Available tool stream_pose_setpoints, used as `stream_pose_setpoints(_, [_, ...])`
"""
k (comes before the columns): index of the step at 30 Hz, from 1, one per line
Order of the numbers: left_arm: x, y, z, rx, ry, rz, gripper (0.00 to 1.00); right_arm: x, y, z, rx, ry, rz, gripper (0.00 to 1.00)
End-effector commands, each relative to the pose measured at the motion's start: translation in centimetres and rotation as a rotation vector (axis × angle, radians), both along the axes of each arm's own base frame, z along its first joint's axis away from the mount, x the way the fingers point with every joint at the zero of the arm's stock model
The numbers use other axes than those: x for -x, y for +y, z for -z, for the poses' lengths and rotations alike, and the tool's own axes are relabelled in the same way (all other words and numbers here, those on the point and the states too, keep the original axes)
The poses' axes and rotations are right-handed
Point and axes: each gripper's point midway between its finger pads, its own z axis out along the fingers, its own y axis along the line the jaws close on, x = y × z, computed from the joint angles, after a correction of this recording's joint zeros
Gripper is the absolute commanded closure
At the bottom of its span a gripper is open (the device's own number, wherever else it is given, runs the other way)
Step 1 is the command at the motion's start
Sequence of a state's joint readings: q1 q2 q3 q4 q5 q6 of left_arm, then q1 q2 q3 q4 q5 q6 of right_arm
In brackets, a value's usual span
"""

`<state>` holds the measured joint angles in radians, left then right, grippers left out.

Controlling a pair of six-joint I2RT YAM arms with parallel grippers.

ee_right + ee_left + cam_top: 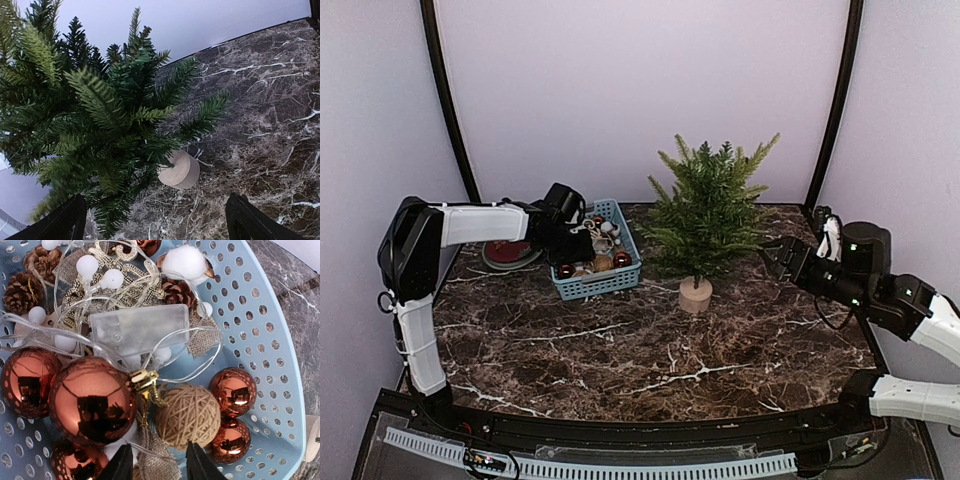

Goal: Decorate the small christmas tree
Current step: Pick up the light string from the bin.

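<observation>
the small christmas tree [708, 210] stands upright on its wooden base [696, 295], on the marble table [620, 350] just right of the blue basket [610, 282]. the left gripper [157, 466] points down into the basket. its fingers [199, 465] are set at a narrow gap, with a burlap strip [155, 462] between them, beside a twine ball [187, 415] and a copper bauble [92, 400]. a firm grip cannot be confirmed. the right gripper [772, 257] is at the tree's right side with its fingers spread wide and holding nothing.
</observation>
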<state>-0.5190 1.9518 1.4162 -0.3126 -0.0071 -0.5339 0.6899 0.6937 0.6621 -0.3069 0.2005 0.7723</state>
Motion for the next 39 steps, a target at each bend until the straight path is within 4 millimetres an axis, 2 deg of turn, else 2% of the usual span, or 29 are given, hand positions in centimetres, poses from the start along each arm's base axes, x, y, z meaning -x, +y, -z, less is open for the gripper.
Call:
stream_pose_setpoints(1, [-0.4, 0.6, -0.3, -0.016, 0.006, -0.024, 0.63, -0.3, 0.3, -0.6, -0.029, -0.028, -0.007, 0.01])
stream_pose_setpoints(11, [-1.3, 0.4, 1.1, -0.016, 0.015, -0.039, 0.61, 0.0, -0.2, -1.0, -0.035, -0.048, 0.008, 0.02])
stream_pose_setpoints(17, [-2.2, 1.0, 0.9, -0.021, -0.009, -0.067, 0.68, 0.2, -0.6, -1.3, -0.038, -0.056, 0.015, 0.02])
stream_pose_setpoints(24, [-3.1, 1.0, 0.4, -0.007, -0.04, -0.071, 0.66, 0.1, -0.4, -1.1, -0.037, -0.05, 0.014, 0.01])
stream_pose_setpoints(30, [-3.6, 0.6, 0.3, 0.035, -0.046, -0.052, 0.76, 0.0, -0.3, -1.2, -0.039, -0.052, 0.013, 0.02])
stream_pose_setpoints(34, [-3.8, 0.8, 0.7, 0.035, -0.038, -0.06, 0.77, 0.0, -0.4, -1.2, -0.039, -0.053, 0.016, 0.01])
stream_pose_setpoints(39, [-3.6, 0.1, 1.3, 0.069, -0.006, -0.035, 0.77, 0.0, -0.5, -1.3, -0.041, -0.057, 0.018, 0.01])
